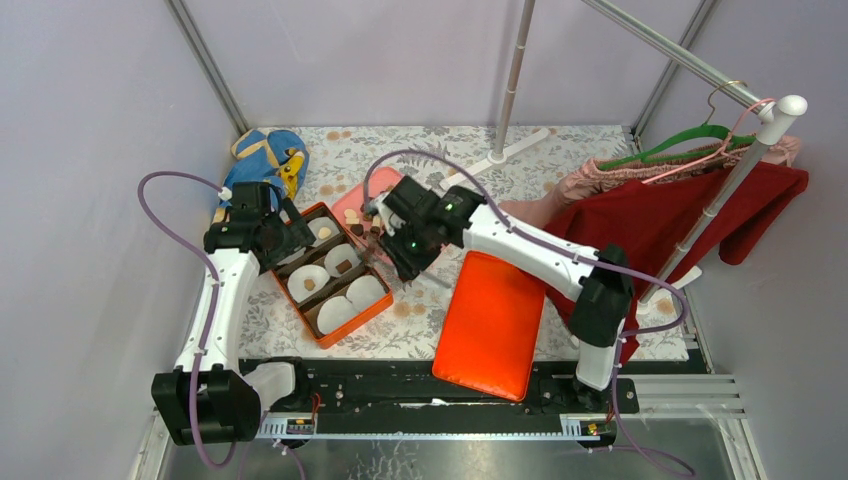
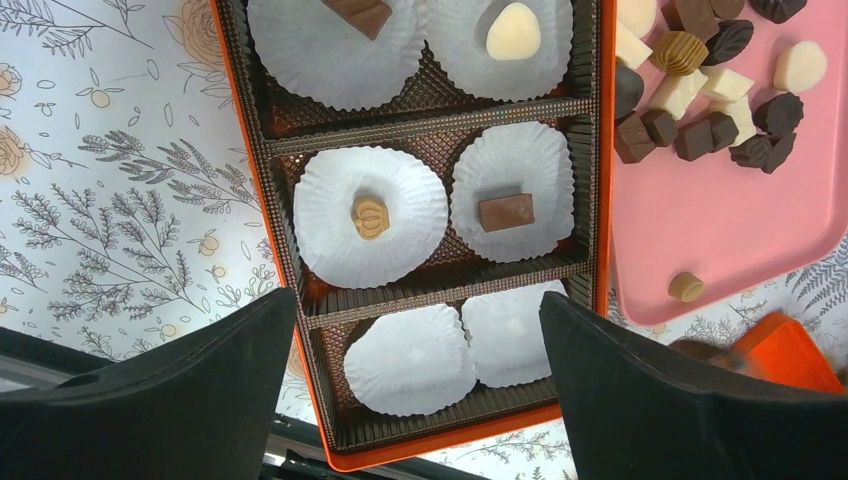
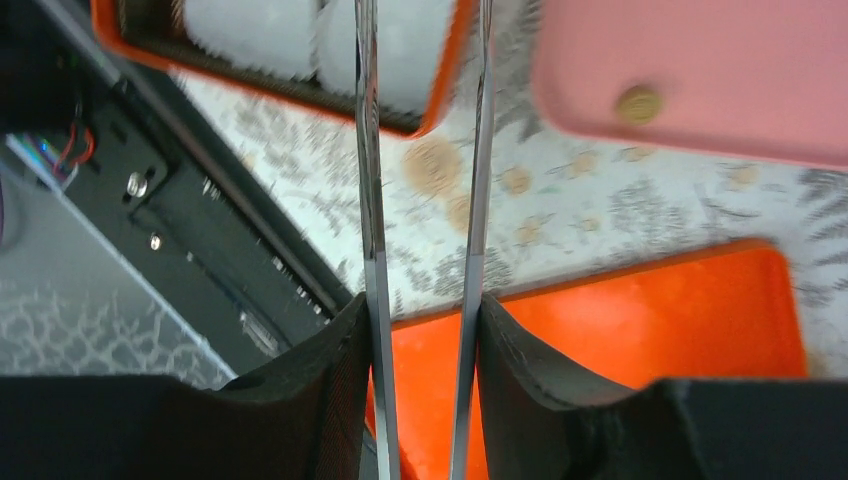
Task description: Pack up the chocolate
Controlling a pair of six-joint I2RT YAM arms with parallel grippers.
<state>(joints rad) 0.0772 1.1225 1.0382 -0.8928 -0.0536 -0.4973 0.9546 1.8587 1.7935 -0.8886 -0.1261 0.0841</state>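
Floral cloth [image 2: 120, 200] covers the table. Left gripper [image 2: 418, 300] hangs spread wide above the box [image 2: 603, 200]. Chocolate [image 2: 505, 212] sits singly in four liners [image 2: 330, 230]; the bottom two are empty. More lies piled on the tray [image 2: 720, 230], upper right. Right gripper [image 3: 422, 310] is clamped on tongs [image 3: 368, 150], apparently holding a brown chocolate, tips out of frame. Step: carrying a piece to the box. Next: lower the tongs over an empty liner and release gently.

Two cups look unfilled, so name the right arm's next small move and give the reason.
Probably swing the right gripper, shut on the tongs, toward the empty liners in the box. The tongs seem to hold a piece, and the two liners of the box nearest the arms hold nothing, while the other four each carry a piece.
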